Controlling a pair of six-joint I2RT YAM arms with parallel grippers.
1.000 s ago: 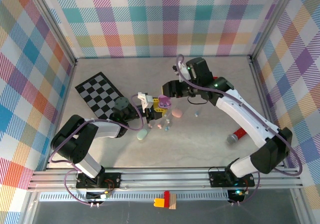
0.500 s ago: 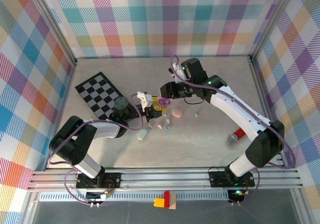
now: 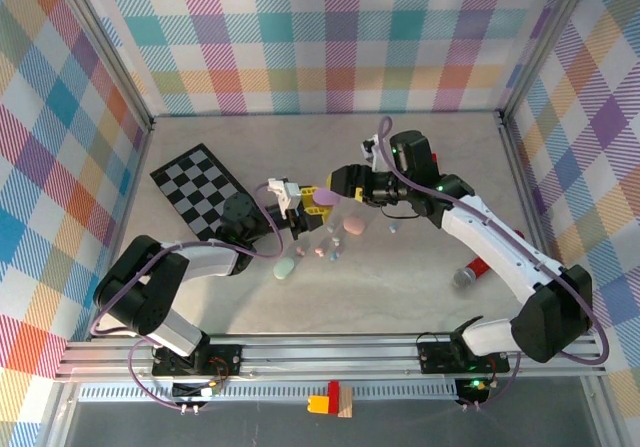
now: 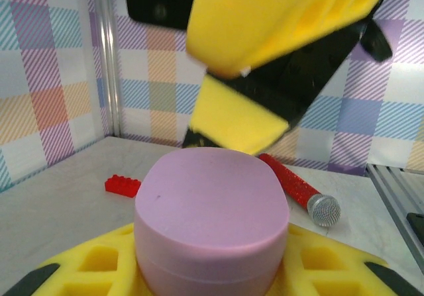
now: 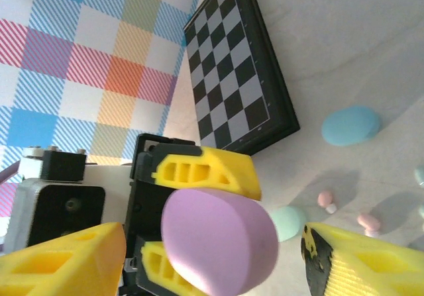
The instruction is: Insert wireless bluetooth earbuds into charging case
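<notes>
Case: lilac charging case, shut, held up over the middle of the table between the two arms
Left gripper: clamped on the lilac charging case; in its wrist view we see the case seated between its own yellow fingers
Right gripper: spread wide and drawn right up to the case from the far right; in its wrist view we see a gap between each of its fingers and the lilac shell
Earbuds: pink earbuds lie loose on the tabletop just in front of the held case, and a light blue earbud lies off to their right
Other cases: pink case flat on the table beside the pink earbuds; pale green case flat on the table nearer the left arm
Surroundings: we see a chessboard at the left, a red microphone at the right, and a red block on the table beyond the held case
</notes>
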